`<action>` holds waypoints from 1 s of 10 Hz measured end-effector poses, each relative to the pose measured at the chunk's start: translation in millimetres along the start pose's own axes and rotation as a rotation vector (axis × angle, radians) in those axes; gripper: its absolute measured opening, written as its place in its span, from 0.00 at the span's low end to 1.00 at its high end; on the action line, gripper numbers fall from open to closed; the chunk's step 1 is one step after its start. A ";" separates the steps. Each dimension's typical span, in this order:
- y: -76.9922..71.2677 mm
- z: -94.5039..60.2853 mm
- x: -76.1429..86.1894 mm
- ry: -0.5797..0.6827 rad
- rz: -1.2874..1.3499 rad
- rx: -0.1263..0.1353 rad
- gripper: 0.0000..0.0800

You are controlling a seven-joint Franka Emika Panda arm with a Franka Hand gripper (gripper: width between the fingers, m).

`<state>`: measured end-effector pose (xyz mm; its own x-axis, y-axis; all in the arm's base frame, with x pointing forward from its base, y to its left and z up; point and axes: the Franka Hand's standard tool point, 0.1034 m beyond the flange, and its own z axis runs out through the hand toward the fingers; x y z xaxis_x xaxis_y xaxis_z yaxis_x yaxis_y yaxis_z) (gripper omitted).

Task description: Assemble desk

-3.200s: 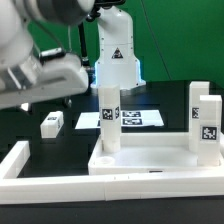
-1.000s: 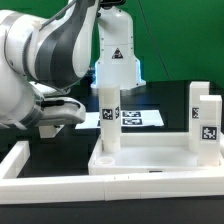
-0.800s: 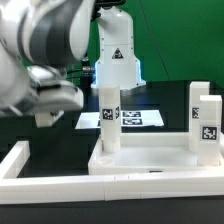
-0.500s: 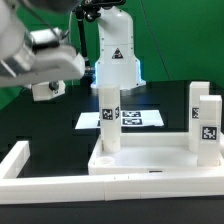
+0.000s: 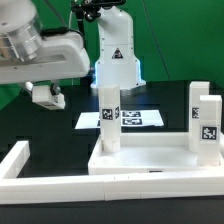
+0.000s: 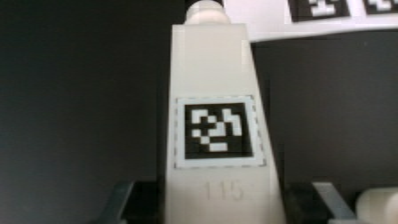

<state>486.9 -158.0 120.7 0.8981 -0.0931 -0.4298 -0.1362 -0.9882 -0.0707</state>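
At the exterior view's upper left, the gripper (image 5: pixel 47 95) hangs above the black table (image 5: pixel 60 150), closed on a short square desk leg (image 5: pixel 46 94) that is lifted clear of the surface. Wrist view: the same leg (image 6: pixel 217 120) fills the frame lengthwise, its printed tag (image 6: pixel 217 130) facing the camera and a rounded peg at its far end; the two dark fingers (image 6: pixel 128 202) stand at either side of the leg's near end, pressed to its flanks.

Desk top (image 5: pixel 150 160): lies flat at the exterior view's lower right, rim upward, against the long white fence bar (image 5: pixel 40 178) that runs along the front edge. Three legs stand upright in its corner sockets: one leg (image 5: pixel 109 118) at the top's left rear corner, a second (image 5: pixel 209 128) at the exterior view's right edge, a third (image 5: pixel 198 100) just behind the second. Each carries a tag.

Marker board (image 5: pixel 135 119): flat on the table behind the desk top, partly hidden by the standing leg. Robot base (image 5: pixel 116 55): white, behind the board.
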 end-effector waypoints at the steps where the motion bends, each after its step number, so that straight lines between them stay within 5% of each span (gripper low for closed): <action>1: -10.0 -33.4 11.1 0.074 -0.022 -0.006 0.36; 3: -20.6 -80.4 29.4 0.258 -0.059 -0.039 0.36; 8: -7.0 -86.4 39.0 0.587 -0.049 -0.080 0.36; 10: -34.7 -89.3 58.5 0.700 0.006 -0.054 0.36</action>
<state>581.5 -140.0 178.4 0.9580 -0.1370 0.2521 -0.1371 -0.9904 -0.0173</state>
